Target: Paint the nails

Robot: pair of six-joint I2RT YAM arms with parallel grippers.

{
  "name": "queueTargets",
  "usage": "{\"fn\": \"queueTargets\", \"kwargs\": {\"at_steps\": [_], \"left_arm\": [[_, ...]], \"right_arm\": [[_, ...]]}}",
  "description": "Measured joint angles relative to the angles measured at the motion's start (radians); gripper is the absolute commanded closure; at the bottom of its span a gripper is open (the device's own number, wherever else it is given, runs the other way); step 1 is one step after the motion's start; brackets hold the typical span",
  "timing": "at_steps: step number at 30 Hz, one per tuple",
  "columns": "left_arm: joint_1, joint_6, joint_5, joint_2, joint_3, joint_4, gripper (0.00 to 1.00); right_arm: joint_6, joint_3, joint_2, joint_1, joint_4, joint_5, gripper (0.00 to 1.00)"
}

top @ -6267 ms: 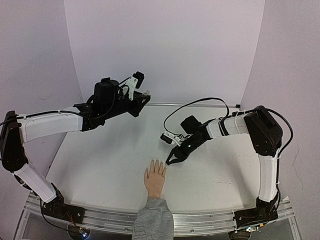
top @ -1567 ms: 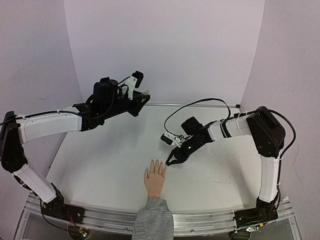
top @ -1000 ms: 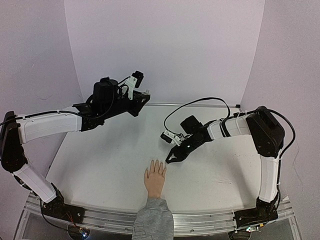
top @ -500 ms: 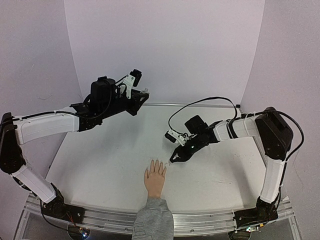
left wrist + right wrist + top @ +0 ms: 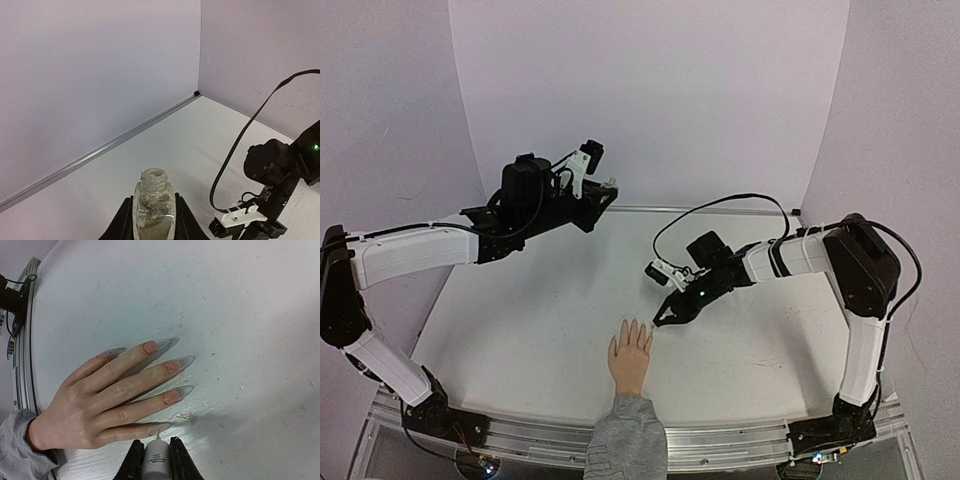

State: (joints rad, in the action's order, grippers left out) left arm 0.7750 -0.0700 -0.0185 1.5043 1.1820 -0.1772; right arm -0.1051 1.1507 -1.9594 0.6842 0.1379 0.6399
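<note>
A small flesh-coloured hand [image 5: 630,362] with a grey sleeve cuff [image 5: 626,440] lies palm down near the table's front edge. In the right wrist view the hand [image 5: 100,400] shows three pinkish nails [image 5: 171,397]. My right gripper [image 5: 156,445] is shut on a white brush cap [image 5: 156,462]. Its thin brush tip [image 5: 157,431] rests on the pale nail of the nearest, outermost finger. In the top view the right gripper [image 5: 662,320] sits just right of the fingertips. My left gripper [image 5: 605,192] is shut on a small clear open bottle [image 5: 154,210], held high at the back left.
A small clear wet blob [image 5: 184,417] lies on the table just beyond the nearest fingertip. The white table [image 5: 520,320] meets the back wall at a metal strip [image 5: 100,152]. The right arm's black cable [image 5: 720,205] loops above the table.
My right gripper swung slightly to the right half a second ago and has come back to the fingertips. The left arm has shifted a little to the left with the bottle.
</note>
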Motion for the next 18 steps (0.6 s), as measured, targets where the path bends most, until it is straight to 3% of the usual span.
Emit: {"fn": "queueTargets", "kwargs": {"at_steps": [18], "left_arm": [[0.0,0.0,0.0,0.0,0.0,0.0,1.0]], "right_arm": [[-0.003,0.008,-0.023,0.0,-0.01,0.018,1.0]]}}
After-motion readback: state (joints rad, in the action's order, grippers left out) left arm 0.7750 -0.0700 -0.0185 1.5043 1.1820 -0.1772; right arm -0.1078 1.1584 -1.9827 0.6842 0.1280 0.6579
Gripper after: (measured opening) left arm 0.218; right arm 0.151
